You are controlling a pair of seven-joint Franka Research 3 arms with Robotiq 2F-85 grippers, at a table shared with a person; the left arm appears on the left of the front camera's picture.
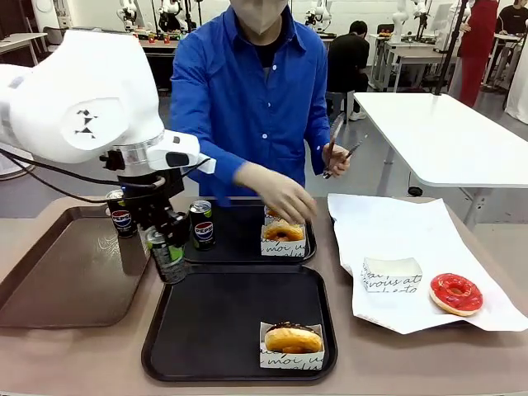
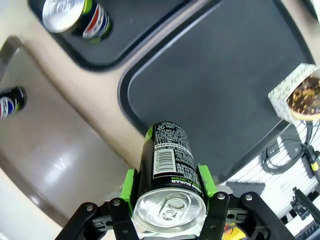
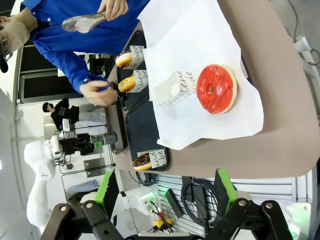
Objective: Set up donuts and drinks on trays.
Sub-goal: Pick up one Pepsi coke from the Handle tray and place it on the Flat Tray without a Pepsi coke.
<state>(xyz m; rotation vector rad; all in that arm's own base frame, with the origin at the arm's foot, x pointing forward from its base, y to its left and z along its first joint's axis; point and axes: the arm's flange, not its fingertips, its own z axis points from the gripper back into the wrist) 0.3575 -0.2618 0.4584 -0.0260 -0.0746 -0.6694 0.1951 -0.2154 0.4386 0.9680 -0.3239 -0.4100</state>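
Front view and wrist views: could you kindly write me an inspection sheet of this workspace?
Surface: beige table, with a brown tray and a white paper sheet on it.
Job's things: near black tray holds the near boxed donut; far black tray holds the far boxed donut and a standing Pepsi can; another can stands on the brown tray; red-iced donut and white box lie on the paper.
Clutter: nothing seen.
Grippers: left gripper shut on the held Pepsi can by the near tray's corner; right gripper open, empty.
Cables: black cables along the left arm.
Surroundings: person in blue opposite, tongs in one hand.
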